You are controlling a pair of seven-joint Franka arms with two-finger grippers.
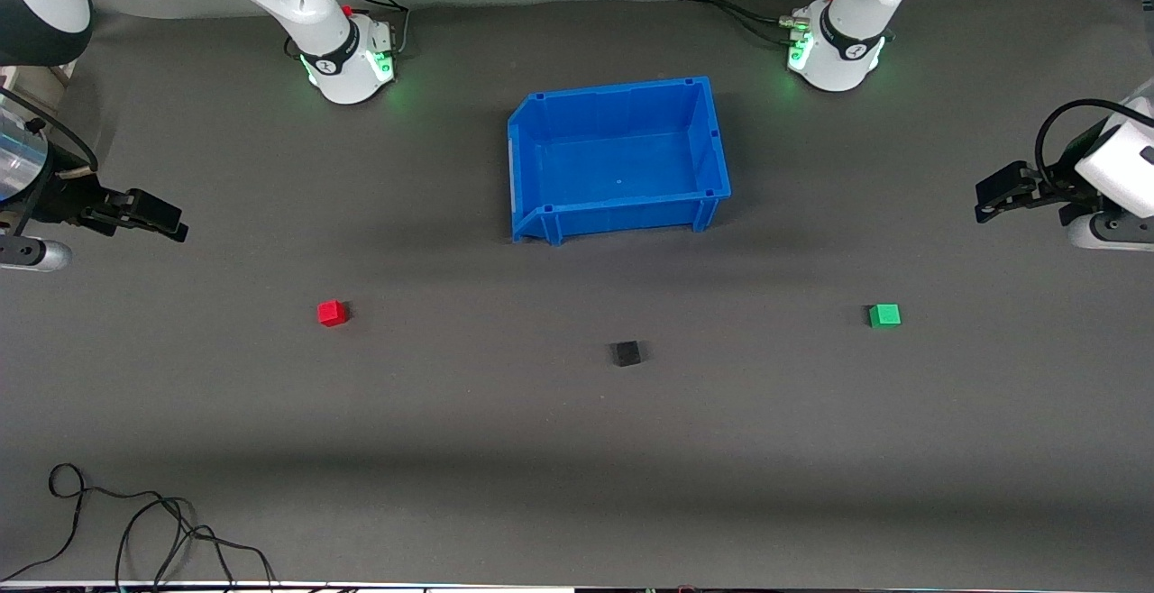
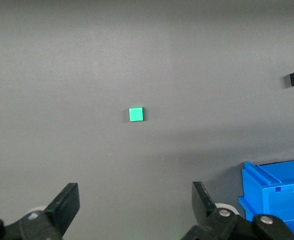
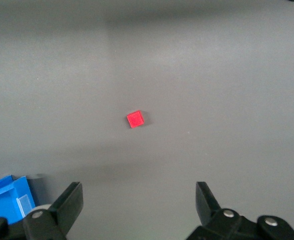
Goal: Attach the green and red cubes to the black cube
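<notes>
Green cube (image 1: 884, 314) sits lower right of front view, below left gripper (image 1: 990, 199); red cube (image 1: 332, 312) lower left, below right gripper (image 1: 168, 219). Black cube (image 1: 625, 353) between them, centre. We see both grippers spread wide, empty. We judge each arm nearest its own cube.

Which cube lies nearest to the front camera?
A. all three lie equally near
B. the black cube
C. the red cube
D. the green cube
B. In the front view the black cube sits lower than the red cube and the green cube, so it is the nearest to that camera.
</notes>
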